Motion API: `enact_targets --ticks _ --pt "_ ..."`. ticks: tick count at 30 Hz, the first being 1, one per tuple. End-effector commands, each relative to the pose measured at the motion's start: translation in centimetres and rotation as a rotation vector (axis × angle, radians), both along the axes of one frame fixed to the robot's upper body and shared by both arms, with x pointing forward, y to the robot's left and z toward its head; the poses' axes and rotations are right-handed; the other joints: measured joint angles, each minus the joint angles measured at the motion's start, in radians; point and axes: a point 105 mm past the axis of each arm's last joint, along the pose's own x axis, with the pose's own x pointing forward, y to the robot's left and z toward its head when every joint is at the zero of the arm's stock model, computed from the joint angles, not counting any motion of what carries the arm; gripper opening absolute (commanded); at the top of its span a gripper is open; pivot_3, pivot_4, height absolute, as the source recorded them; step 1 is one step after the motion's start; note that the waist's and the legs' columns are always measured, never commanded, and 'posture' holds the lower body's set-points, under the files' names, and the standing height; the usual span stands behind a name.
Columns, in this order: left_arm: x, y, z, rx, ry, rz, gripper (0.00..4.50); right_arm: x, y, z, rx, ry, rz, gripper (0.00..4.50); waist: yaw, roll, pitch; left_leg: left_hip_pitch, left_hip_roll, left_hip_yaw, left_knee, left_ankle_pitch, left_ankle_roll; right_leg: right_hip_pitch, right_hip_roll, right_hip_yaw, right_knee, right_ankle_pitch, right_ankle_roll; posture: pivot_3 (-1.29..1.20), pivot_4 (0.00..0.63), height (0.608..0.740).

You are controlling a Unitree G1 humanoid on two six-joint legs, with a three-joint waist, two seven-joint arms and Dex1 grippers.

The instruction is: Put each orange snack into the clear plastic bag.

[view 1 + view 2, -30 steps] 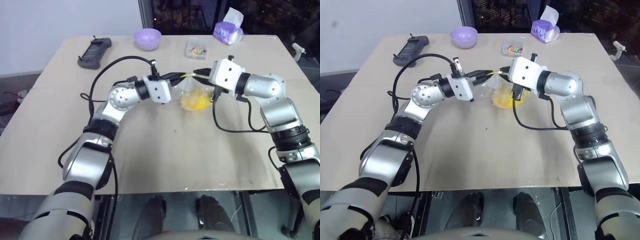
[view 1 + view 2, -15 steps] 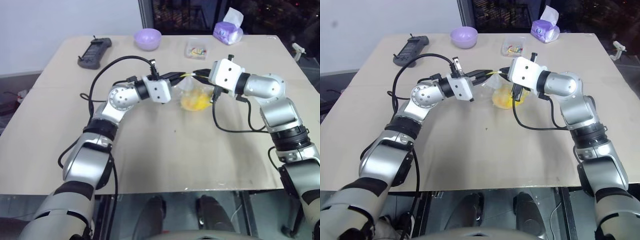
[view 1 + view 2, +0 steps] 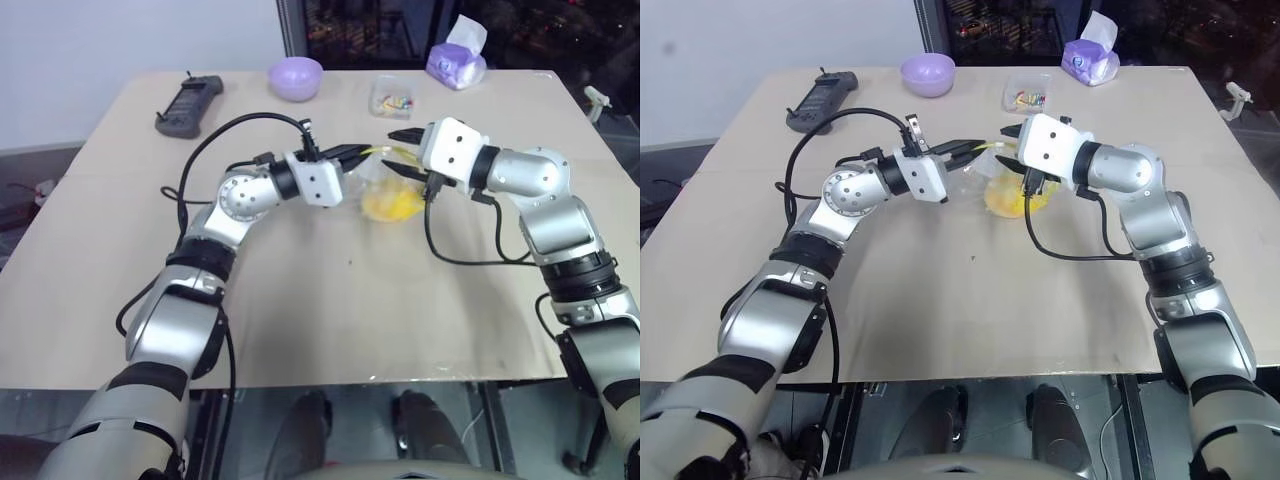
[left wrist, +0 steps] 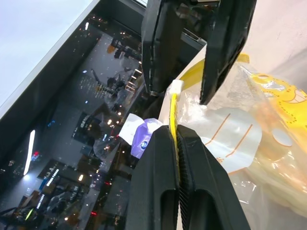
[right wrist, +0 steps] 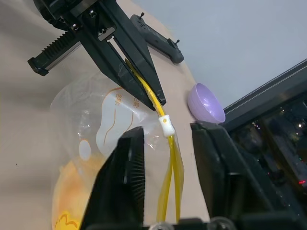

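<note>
The clear plastic bag (image 3: 385,190) hangs above the table's middle with an orange snack (image 3: 390,206) inside it. My left gripper (image 3: 360,152) is shut on the bag's yellow seal strip (image 4: 173,112), pinched between its two fingers. My right gripper (image 3: 398,152) faces it from the other side and is open. Its fingers (image 5: 128,177) stand on either side of the strip and its small white slider (image 5: 164,122), apart from both. The snack (image 5: 72,191) shows through the bag's lower part.
At the table's far edge stand a lilac bowl (image 3: 295,77), a black remote (image 3: 188,103), a small clear box with coloured bits (image 3: 392,98) and a purple tissue pack (image 3: 457,60). Cables loop from both wrists over the table.
My right gripper has opened and let go of the bag's seal strip. Both arms have stayed in place and the left grip is unchanged.
</note>
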Motion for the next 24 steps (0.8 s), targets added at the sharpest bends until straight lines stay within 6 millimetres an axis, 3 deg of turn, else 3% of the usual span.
enact_targets --ticks 1,4,8,24 --pt "-0.31 -0.01 1.21 -0.028 -0.043 -0.011 0.0 -0.55 0.27 1.56 0.02 -0.059 0.024 1.42 0.0 0.0 0.0 0.0 0.0 0.0 0.0 0.0 0.0 0.0 0.0 0.0 0.0 0.0 0.0 0.0 0.15 0.74" --pt "-0.32 -0.04 1.2 -0.028 -0.044 -0.012 0.0 -0.69 0.38 1.7 0.019 -0.068 0.033 1.42 0.0 0.0 0.0 0.0 0.0 0.0 0.0 0.0 0.0 0.0 0.0 0.0 0.0 0.0 0.0 0.0 0.15 0.74" --pt "-0.32 -0.09 1.16 -0.028 -0.043 -0.012 0.0 -0.73 0.39 1.58 0.012 -0.067 0.037 0.25 0.0 0.0 0.0 0.0 0.0 0.0 0.0 0.0 0.0 0.0 0.0 0.0 0.0 0.0 0.0 0.0 0.15 0.74" --pt "-0.08 0.15 0.94 -0.025 -0.038 0.006 0.0 -0.53 0.22 1.69 0.012 -0.075 0.02 0.25 0.0 0.0 0.0 0.0 0.0 0.0 0.0 0.0 0.0 0.0 0.0 0.0 0.0 0.0 0.0 0.0 0.15 0.74"
